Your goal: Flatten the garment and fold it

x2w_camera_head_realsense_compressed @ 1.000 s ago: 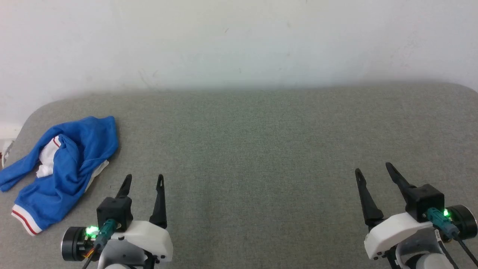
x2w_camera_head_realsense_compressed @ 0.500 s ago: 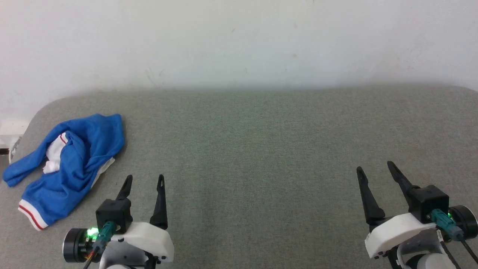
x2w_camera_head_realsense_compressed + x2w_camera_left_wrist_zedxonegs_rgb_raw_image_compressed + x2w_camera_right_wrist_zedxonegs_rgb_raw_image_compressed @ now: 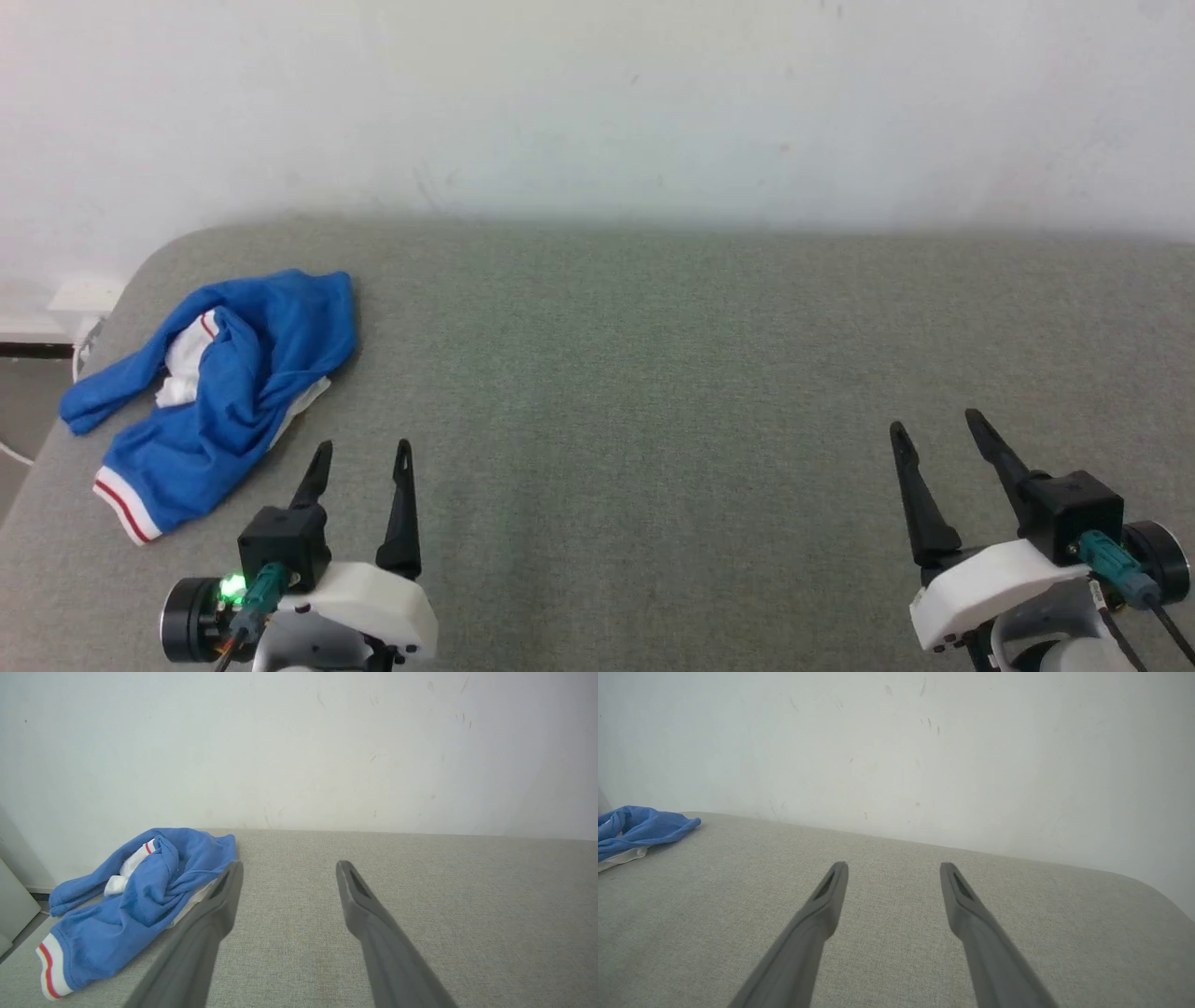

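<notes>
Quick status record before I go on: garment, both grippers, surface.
garment: jersey, crumpled in a heap, neither flat nor folded
place: left end of the grey surface, near its edge
left gripper: open, empty, beside the jersey, apart from it
right gripper: open, empty, at the right end, far from the jersey
flattening: not yet done

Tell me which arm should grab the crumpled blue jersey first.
Left. The left gripper hovers open just beside the crumpled royal-blue jersey; the right gripper is far across the grey fabric surface.
</notes>
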Robot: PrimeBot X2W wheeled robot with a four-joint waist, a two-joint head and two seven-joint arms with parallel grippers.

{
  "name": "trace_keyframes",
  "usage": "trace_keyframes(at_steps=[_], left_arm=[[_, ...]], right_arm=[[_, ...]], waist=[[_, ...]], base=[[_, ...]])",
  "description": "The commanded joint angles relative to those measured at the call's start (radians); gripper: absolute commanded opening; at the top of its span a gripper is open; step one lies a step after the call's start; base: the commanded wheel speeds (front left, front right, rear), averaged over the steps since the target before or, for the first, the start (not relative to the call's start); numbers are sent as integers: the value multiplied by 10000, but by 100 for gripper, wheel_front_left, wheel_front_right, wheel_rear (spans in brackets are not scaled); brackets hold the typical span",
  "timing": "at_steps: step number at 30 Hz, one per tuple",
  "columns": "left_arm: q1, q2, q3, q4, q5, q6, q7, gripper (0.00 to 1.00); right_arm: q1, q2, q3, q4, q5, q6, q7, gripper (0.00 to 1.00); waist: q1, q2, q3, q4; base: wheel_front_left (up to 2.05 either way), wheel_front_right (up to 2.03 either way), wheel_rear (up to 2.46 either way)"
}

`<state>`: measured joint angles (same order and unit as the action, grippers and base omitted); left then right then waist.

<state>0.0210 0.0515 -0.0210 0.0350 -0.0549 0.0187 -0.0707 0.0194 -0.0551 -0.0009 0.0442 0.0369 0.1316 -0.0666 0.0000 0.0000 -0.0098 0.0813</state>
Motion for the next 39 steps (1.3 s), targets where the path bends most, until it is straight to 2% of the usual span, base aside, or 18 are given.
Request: trace_keyframes(at_steps=[1,39], left_arm=[[127,-4,-5,61,-73,43,-91,100],[581,-8,63,188,-346,126,-885,100]], right_arm=[[9,14,-45,33,137,-3,-133,100],[123,29,619,439,587,-6,-926,100]], waist=[[0,0,-28,155],[0,0,-336,2358]], base=[[0,0,0],[0,0,0]])
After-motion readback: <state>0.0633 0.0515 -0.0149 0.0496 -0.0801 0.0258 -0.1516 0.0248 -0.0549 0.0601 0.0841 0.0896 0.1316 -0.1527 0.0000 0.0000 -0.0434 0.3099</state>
